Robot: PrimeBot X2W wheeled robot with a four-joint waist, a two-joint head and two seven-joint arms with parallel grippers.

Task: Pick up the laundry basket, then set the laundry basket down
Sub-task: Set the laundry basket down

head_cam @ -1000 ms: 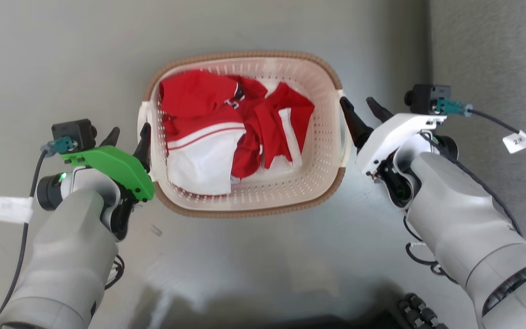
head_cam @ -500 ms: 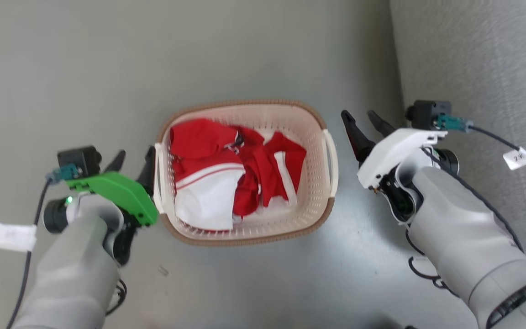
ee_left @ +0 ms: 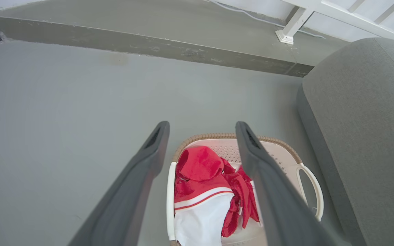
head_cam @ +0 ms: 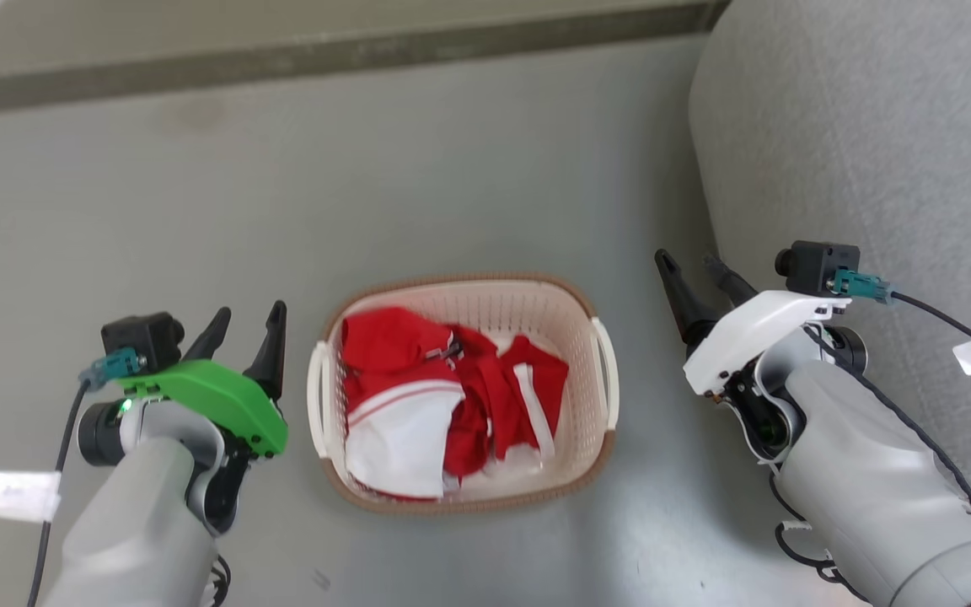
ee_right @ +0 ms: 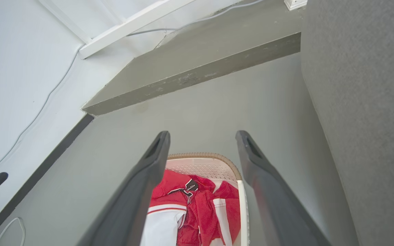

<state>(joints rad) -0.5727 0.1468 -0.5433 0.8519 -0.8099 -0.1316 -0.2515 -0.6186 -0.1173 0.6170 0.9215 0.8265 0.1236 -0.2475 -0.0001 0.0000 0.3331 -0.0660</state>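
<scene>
Both wide and empty, clear of the laundry basket [head_cam: 494,305]: left gripper [head_cam: 251,312] at its nine o'clock, right gripper [head_cam: 686,257] at three. Grey floor [head_cam: 452,169]; sofa [head_cam: 856,126] at two.

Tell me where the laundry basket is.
In the head view, the laundry basket sits on the grey floor at lower middle, between the left gripper and the right gripper, with the grey sofa to its right.

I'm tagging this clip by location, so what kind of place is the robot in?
Probably a home living room: a grey fabric sofa beside a laundry basket of red-and-white clothes on a bare grey floor.
</scene>
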